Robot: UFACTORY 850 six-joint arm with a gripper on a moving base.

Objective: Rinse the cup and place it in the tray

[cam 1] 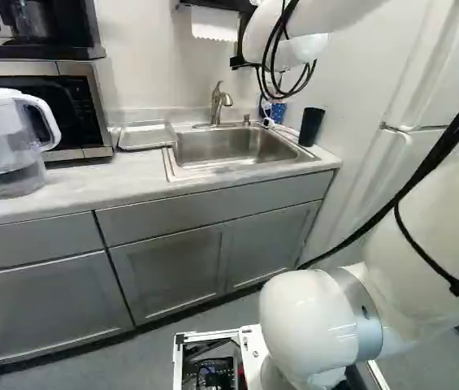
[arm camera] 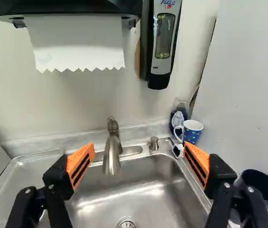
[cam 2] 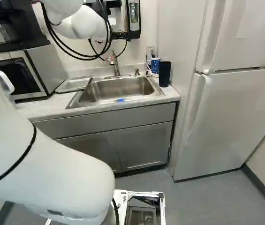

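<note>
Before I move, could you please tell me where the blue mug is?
In the right base view, the blue mug stands by the far right corner of the sink, just behind and left of the dark tumbler.

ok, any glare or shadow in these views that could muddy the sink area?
Wrist view: bright glare streaks on the steel sink, and the inside of the dark tumbler reads near black. Left base view: softer sheen in the basin. Right base view: dark strip of shadow under the microwave.
</note>
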